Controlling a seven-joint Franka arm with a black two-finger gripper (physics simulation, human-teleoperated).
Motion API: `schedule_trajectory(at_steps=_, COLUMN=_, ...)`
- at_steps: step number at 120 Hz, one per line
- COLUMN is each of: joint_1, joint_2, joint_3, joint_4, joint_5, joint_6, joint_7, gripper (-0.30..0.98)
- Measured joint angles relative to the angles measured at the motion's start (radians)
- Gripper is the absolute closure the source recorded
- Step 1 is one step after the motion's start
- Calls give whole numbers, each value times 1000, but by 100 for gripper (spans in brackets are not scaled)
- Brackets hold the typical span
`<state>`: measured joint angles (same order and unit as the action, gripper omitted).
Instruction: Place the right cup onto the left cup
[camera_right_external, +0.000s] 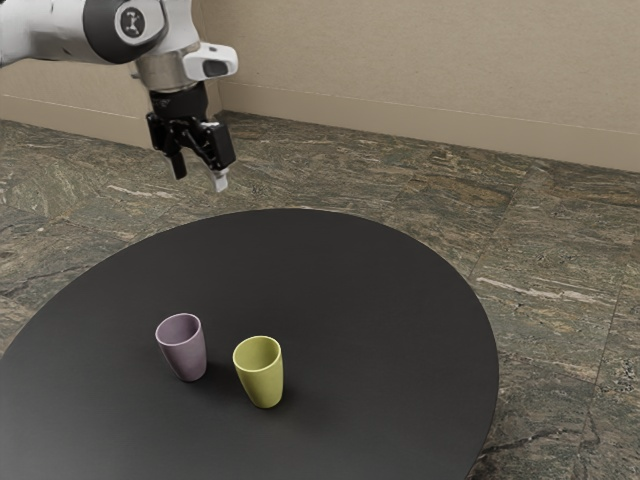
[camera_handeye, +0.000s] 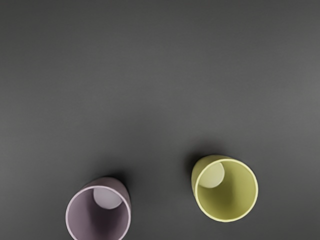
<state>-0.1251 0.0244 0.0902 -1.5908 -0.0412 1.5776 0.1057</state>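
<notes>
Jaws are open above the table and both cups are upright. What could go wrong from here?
The yellow-green cup stands close beside the purple cup, so jaws closing on one might knock the other. Both cups narrow toward their bases, so a low bump could tip one. Their rims look about equally wide, so an off-centre release may catch the rim instead of nesting.
</notes>
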Motion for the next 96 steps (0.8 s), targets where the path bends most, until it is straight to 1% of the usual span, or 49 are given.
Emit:
schedule_trajectory(at_steps=34, joint_1=31, joint_2=26, joint_3=-46, joint_4=-108, joint_5=-5, joint_6=101, joint_7=-9, gripper=2)
schedule_trajectory(at_steps=96, joint_1=4, joint_2=91, joint_3=-93, joint_4=-242, joint_5=-9, joint_6=287, joint_7=-20, gripper=2)
